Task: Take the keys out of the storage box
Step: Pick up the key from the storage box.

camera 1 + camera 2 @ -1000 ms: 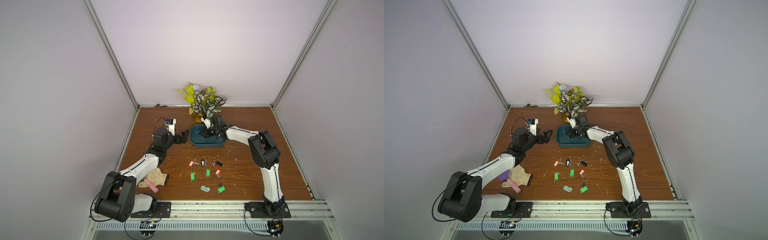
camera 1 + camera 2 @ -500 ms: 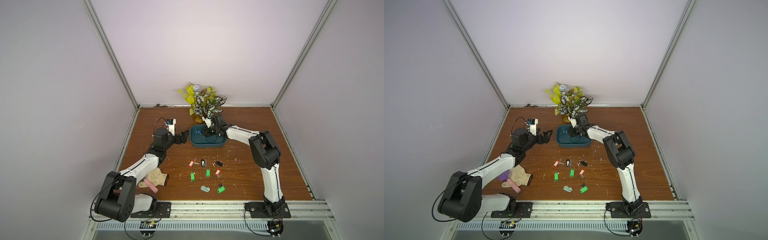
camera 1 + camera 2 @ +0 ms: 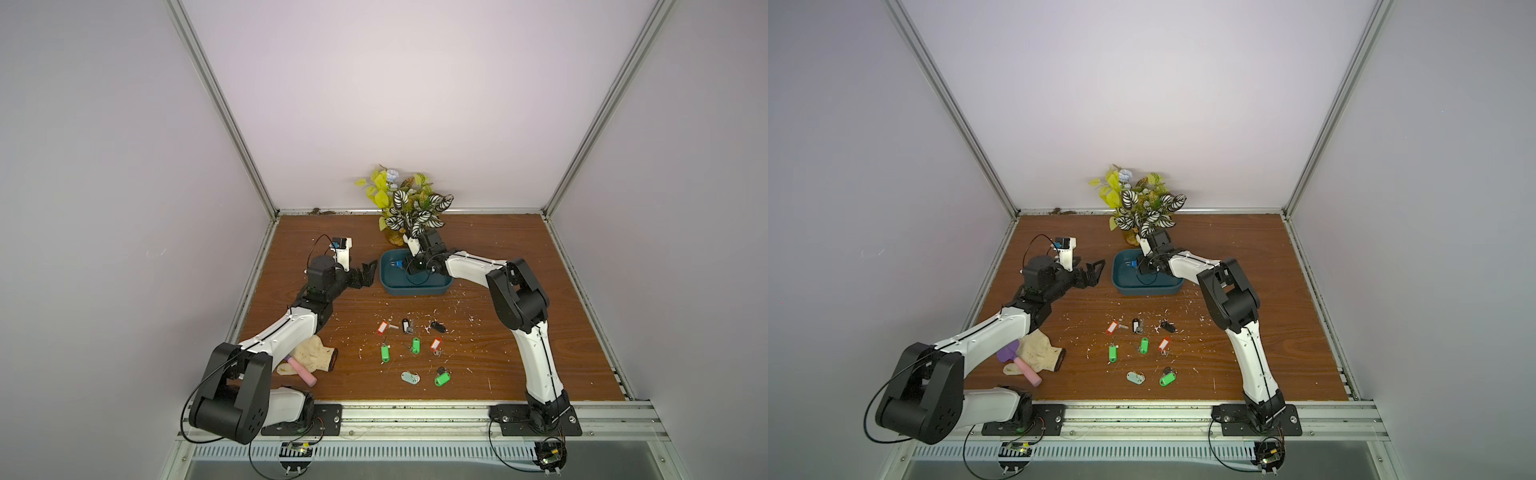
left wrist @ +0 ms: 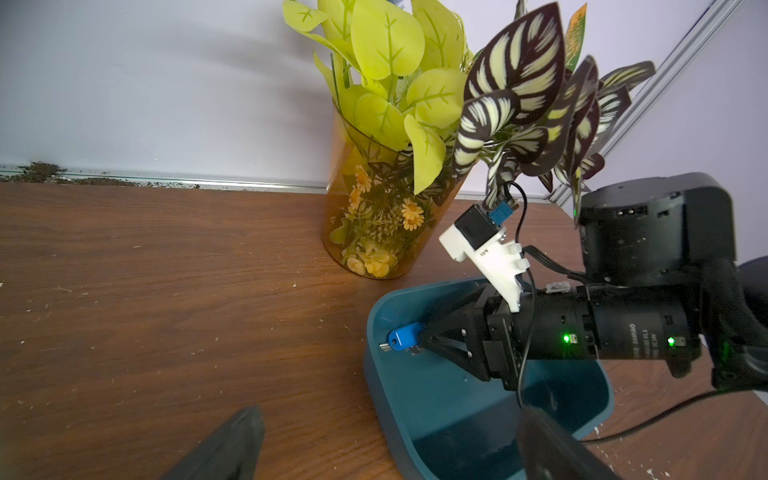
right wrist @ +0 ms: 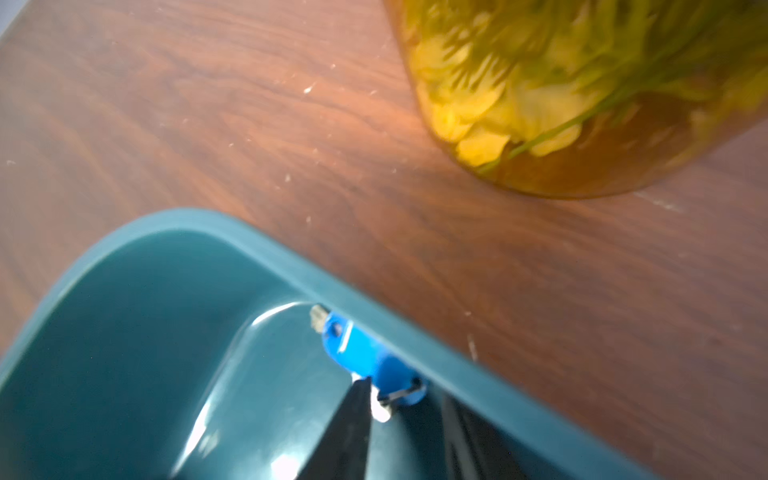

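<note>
Tabletop (image 4: 166,291); blue key (image 5: 361,349) against storage box (image 5: 124,291) wall, wrist and top views.

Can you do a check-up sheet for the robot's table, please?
Surface: brown wooden tabletop, dotted with white flecks.
Job's things: dark-teal plastic tray holds one blue-tagged key; eight tagged keys lie outside.
Clutter: beige cloth glove, pink-handled tool, leafy plant in amber pot.
Pincers: left pincer open, empty; right pincer at the blue tag, grip unclear.
Cables: black cable loops over the tray.
Surroundings: pale walls; dirt crumbs along back edge.
</note>
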You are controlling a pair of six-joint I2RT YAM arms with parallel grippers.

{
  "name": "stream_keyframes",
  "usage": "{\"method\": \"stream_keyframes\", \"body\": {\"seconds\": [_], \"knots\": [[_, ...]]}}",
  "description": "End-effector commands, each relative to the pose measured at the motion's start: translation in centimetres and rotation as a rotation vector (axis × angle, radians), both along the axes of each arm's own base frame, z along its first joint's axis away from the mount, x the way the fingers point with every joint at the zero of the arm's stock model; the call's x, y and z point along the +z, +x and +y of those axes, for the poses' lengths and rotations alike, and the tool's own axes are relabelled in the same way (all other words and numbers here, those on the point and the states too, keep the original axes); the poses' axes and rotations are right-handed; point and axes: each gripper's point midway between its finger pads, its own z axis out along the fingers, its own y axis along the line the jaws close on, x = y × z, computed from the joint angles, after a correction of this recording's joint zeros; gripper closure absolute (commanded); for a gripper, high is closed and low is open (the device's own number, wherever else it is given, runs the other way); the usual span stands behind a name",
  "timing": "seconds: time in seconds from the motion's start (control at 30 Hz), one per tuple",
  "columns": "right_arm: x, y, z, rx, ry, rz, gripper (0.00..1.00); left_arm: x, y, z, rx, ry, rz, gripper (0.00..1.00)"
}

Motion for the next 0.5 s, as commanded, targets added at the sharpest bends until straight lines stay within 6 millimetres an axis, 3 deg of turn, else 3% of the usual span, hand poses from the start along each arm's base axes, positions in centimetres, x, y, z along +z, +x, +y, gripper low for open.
{"method": "stream_keyframes", "body": {"seconds": [0.0, 0.27, 0.47], "knots": [[1.4, 1.2, 0.0, -0.042, -0.009, -0.046, 0.74, 0.7, 0.6, 0.7, 0.02, 0.014, -0.033, 0.01], [2.8, 0.9, -0.3, -0.042, -0.005, -0.071, 0.96, 0.7, 0.5, 0.6, 0.018, 0.012, -0.031, 0.01], [5.1, -0.1, -0.4, -0.013, 0.026, -0.097, 1.0, 1.1, 0.4, 0.4, 0.006, -0.002, -0.041, 0.01]]}}
